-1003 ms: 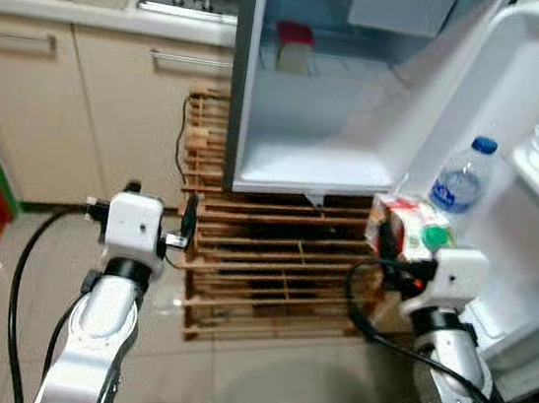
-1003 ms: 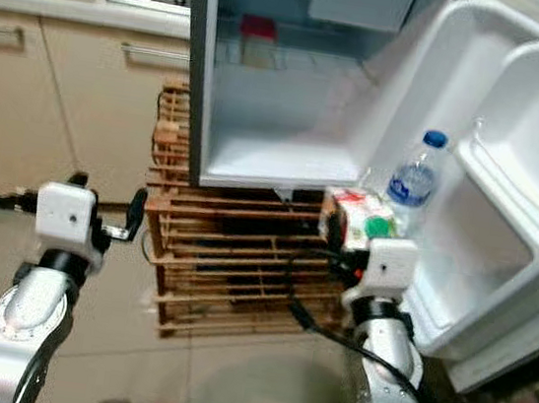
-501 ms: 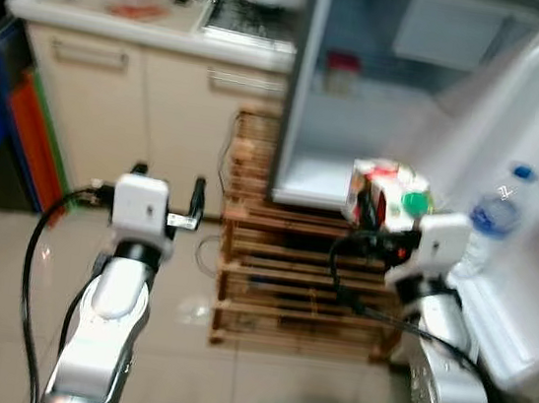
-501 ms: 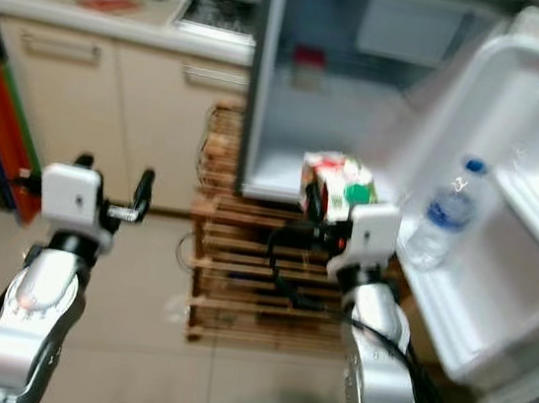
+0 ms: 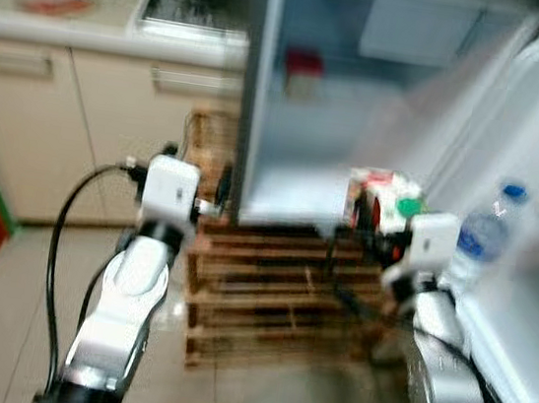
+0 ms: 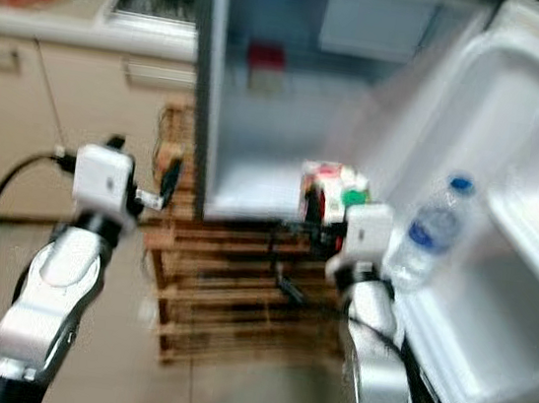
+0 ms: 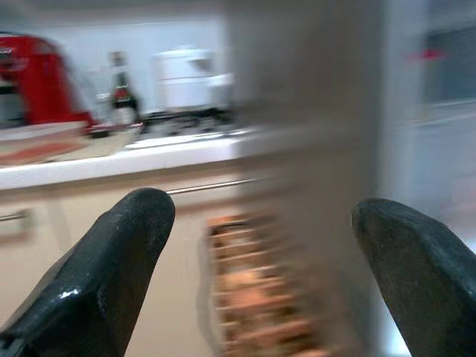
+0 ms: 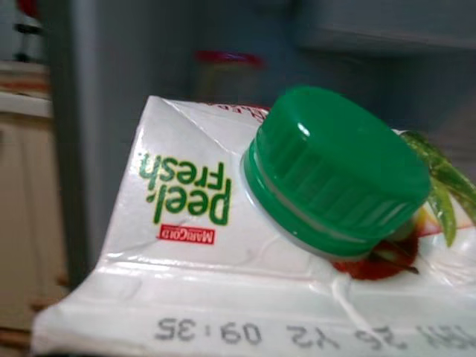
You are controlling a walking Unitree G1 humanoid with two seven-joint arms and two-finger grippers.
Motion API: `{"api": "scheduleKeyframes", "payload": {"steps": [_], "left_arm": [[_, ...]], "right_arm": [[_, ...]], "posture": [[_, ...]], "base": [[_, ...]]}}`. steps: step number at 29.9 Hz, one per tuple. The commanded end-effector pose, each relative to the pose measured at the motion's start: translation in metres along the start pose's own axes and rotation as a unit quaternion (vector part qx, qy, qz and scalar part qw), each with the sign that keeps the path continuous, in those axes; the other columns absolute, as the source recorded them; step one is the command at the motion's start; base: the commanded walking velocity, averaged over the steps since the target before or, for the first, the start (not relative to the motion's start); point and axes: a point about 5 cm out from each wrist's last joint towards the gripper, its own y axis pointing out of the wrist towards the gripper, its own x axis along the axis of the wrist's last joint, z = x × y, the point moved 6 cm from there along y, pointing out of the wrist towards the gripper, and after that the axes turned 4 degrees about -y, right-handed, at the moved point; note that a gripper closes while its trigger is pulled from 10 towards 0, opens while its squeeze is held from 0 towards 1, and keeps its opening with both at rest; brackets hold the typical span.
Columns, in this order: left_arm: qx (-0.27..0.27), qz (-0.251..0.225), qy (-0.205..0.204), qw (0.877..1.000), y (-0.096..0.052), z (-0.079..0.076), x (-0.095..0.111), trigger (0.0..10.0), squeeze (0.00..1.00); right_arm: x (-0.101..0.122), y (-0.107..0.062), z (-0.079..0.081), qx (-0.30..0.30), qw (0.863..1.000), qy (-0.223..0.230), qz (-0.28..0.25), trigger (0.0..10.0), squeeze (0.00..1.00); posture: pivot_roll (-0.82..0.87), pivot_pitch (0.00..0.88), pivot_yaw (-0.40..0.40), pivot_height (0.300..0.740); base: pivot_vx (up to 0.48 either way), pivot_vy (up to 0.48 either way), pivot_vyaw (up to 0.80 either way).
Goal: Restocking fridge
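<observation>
Two silver arms (image 5: 121, 306) end in white boxy wrist blocks (image 5: 171, 187). Black cables (image 5: 64, 234) loop along them. The fingers (image 7: 104, 275) are black, rounded and glossy

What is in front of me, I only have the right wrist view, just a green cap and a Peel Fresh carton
Observer: The right claw holds that juice carton before the open fridge.
Operator: Anything in the door?
Observer: A water bottle stands in the lower door shelf.
Operator: And inside?
Observer: A red-lidded container sits on a shelf.
Operator: Left claw?
Observer: The left claw is open, beside the wooden rack.
</observation>
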Motion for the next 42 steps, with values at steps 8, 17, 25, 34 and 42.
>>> {"api": "scheduleKeyframes", "payload": {"steps": [8,17,25,34,42], "left_arm": [[0.043,0.015,-0.013,0.999,-0.005,0.018,-0.004,10.0,0.00],[-0.018,0.013,0.019,1.000,-0.005,0.016,0.004,10.0,0.00],[-0.252,0.004,-0.034,0.967,-0.030,-0.071,0.020,10.0,0.00],[-0.314,0.006,-0.060,0.948,-0.054,-0.088,0.031,10.0,0.00],[-0.324,-0.024,-0.095,0.941,-0.057,-0.101,0.054,10.0,0.00]], "right_arm": [[0.000,0.018,0.003,0.015,1.000,-0.018,0.012,10.0,0.00],[0.006,0.069,0.019,0.037,0.999,-0.014,0.016,10.0,0.00],[0.034,0.117,0.035,0.040,0.999,-0.026,0.006,10.0,0.00],[0.035,0.133,0.030,0.030,0.997,-0.055,0.033,10.0,0.00],[0.018,0.130,0.034,0.034,0.996,-0.045,0.074,10.0,0.84]], "posture": [[0.11,0.000,-0.062,0.740],[0.19,0.102,-0.024,0.740],[0.24,0.197,-0.006,0.740],[0.26,0.263,0.003,0.740],[0.26,0.267,0.001,0.740]], "base": [[0.120,0.000,0.00],[0.000,0.000,0.00],[0.000,0.000,0.00],[0.000,0.000,0.00],[0.000,0.000,0.00]]}}
